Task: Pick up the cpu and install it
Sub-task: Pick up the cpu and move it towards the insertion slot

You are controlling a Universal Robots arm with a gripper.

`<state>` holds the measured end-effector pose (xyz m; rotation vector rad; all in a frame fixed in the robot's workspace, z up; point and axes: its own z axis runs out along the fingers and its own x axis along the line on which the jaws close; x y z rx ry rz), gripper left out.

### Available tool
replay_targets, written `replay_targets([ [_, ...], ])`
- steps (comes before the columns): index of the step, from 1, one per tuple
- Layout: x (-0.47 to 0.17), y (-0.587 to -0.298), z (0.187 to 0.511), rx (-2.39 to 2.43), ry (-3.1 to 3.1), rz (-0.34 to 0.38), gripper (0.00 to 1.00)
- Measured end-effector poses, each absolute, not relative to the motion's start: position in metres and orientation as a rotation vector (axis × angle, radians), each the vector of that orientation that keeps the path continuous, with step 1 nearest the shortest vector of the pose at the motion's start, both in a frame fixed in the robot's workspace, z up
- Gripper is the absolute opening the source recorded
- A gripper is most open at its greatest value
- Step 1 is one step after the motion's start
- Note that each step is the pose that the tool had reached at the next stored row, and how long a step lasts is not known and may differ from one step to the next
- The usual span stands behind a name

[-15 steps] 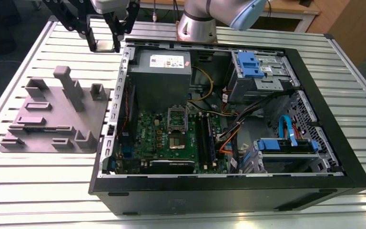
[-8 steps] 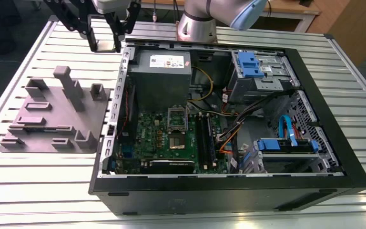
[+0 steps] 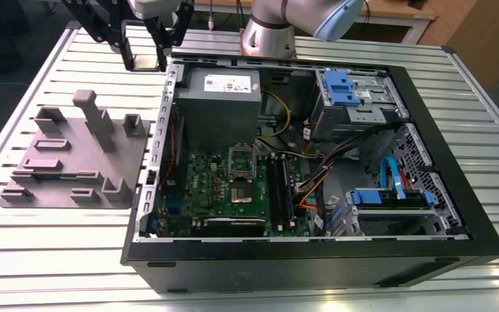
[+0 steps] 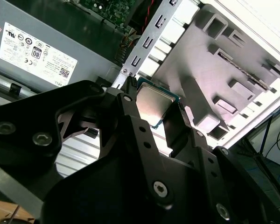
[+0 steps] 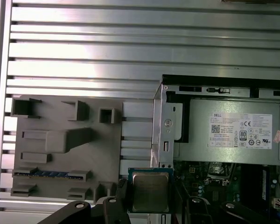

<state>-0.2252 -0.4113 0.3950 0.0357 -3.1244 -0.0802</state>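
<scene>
Gripper: we see the gripper (image 3: 148, 60) raised over the far part of the table (image 3: 50, 260), toward the exterior view's left, just outside the far corner of the computer case (image 3: 319, 257).
Grip: its two black fingers (image 4: 133, 116) press on opposite edges of the cpu (image 5: 150, 190). In both wrist views the chip sits pinched between them, and the jaws stand only as wide as the chip.
Cpu: it is held off the table with its silvery top turned to the first wrist camera and a greenish rim around it. In that view it hangs over the strip of table between the grey fixture (image 3: 67, 162) and the case wall.
Grey fixture: a flat moulded block with upright posts and slots. It lies toward the table's edge at the exterior view's left, beside the case but apart from it.
Computer case: black, lying on its side with the open face up. It covers the middle of the table and reaches toward the exterior view's right edge.
Power supply: the power supply (image 3: 219, 97) is a grey box with a white label, in the case's far corner, the one nearest the gripper.
Motherboard: the green motherboard (image 3: 215, 192) lies on the case floor, nearer the table's near edge than the power supply. We see the silver socket frame (image 3: 243, 162) on it, well apart from the cpu.
Table: ribbed aluminium slats.
</scene>
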Motion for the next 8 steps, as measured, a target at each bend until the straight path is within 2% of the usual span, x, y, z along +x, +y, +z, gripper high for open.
replay_targets([
  [8,-0.2231,-0.4113,0.3950,0.036,-3.124,-0.080,0.47],
])
